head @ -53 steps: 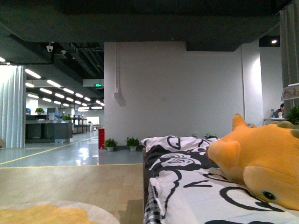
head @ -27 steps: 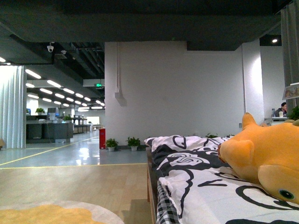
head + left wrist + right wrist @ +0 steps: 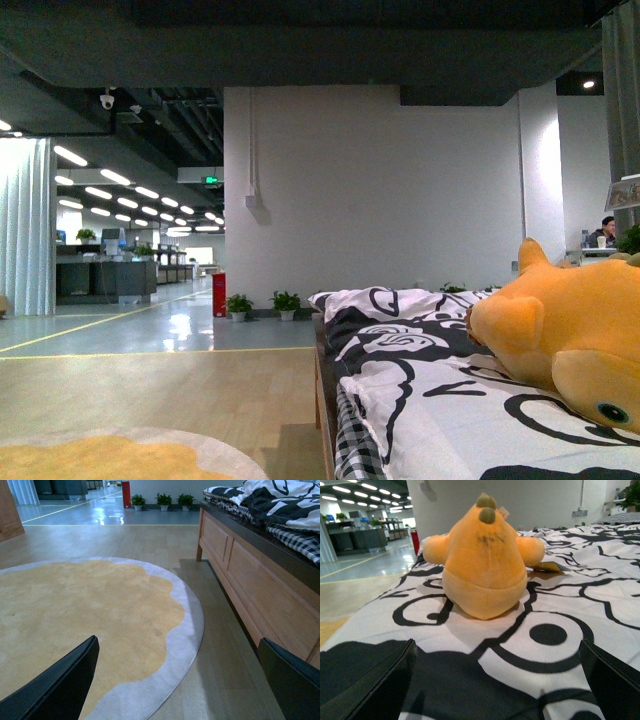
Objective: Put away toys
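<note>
Right wrist view: the right gripper (image 3: 496,645) hovers low over the black-and-white quilt (image 3: 570,600), its two dark fingers spread wide and holding nothing. Straight ahead on the quilt, centred between those fingers but apart from them, lies the plush toy (image 3: 482,565): soft, orange-yellow and rounded, with two stubby side limbs and olive bumps on top. The left gripper (image 3: 178,639), also spread wide and empty, hangs over a yellow rug (image 3: 75,615) beside the quilt's wooden bed frame (image 3: 240,575).
</note>
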### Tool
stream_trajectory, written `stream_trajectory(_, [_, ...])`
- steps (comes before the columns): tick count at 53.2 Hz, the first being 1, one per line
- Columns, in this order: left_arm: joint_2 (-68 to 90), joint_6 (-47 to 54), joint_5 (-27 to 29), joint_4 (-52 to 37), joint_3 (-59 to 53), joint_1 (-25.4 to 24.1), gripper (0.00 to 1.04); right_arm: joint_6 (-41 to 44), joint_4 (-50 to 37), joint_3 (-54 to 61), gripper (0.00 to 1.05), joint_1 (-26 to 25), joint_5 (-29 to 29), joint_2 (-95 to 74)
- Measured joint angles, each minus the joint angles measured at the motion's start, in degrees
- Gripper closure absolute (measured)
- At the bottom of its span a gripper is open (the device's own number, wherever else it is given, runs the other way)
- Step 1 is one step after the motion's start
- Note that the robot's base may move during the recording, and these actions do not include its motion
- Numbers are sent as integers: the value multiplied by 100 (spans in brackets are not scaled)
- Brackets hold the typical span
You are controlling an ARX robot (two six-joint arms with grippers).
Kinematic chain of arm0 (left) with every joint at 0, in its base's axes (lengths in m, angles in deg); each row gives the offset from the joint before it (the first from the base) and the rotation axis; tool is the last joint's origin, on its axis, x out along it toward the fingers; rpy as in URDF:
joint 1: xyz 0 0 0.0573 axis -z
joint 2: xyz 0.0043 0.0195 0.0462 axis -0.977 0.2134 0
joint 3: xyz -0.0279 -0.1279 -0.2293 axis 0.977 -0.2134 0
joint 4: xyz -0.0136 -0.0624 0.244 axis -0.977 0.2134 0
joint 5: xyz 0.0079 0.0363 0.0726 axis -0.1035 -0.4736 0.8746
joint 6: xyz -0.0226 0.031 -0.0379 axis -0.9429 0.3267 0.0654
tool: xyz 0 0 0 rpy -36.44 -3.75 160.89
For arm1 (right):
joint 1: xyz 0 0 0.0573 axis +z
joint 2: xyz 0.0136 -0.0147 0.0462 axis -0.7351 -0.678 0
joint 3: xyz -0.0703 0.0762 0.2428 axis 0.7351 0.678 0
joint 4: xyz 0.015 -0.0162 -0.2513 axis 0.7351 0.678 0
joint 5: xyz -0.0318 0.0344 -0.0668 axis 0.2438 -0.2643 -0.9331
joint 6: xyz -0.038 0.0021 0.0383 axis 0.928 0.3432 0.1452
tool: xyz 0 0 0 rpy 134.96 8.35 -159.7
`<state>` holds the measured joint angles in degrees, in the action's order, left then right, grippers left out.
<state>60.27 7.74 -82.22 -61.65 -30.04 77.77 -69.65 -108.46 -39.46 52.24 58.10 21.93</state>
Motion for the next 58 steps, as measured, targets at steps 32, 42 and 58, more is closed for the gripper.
stream_trajectory(32, [0,0,0,0,0,2,6,621,-1541,-1438,7,673,-400,-2409])
stream_trajectory(42, [0,0,0,0,0,2,6,1082,-1827,-1840,7,697,-914,-3130])
stream_trajectory(58, [0,0,0,-2,0,2,6,1294,-1661,-2181,7,345,-1276,-3602])
